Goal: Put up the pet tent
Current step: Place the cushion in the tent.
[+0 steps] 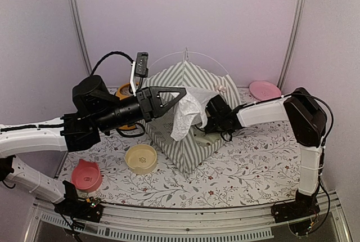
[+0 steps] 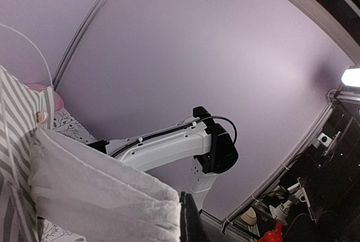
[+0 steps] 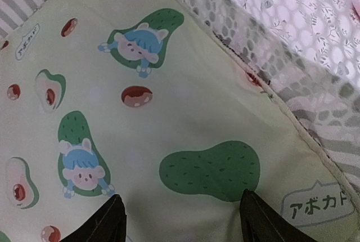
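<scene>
The pet tent (image 1: pixel 194 140), a grey-green and white striped teepee, stands mid-table with thin white poles (image 1: pixel 209 57) arching above it. My left gripper (image 1: pixel 181 93) is shut on the sheer white door flap (image 1: pixel 188 112) and holds it lifted off the opening. In the left wrist view the flap (image 2: pixel 101 197) bunches against my dark finger (image 2: pixel 192 222), beside the striped tent (image 2: pixel 14 140). My right gripper (image 1: pixel 207 124) reaches into the opening. In its wrist view the right gripper (image 3: pixel 183 222) stands open just above the cream printed mat (image 3: pixel 169 84), with lace mesh (image 3: pixel 292 39) alongside.
A floral cloth (image 1: pixel 253 163) covers the table. A cream bowl (image 1: pixel 140 158) and a pink bowl (image 1: pixel 86 175) sit at front left. There is a pink plate (image 1: pixel 264 90) at back right and a yellow object (image 1: pixel 124 91) behind my left arm. Lilac walls enclose the table.
</scene>
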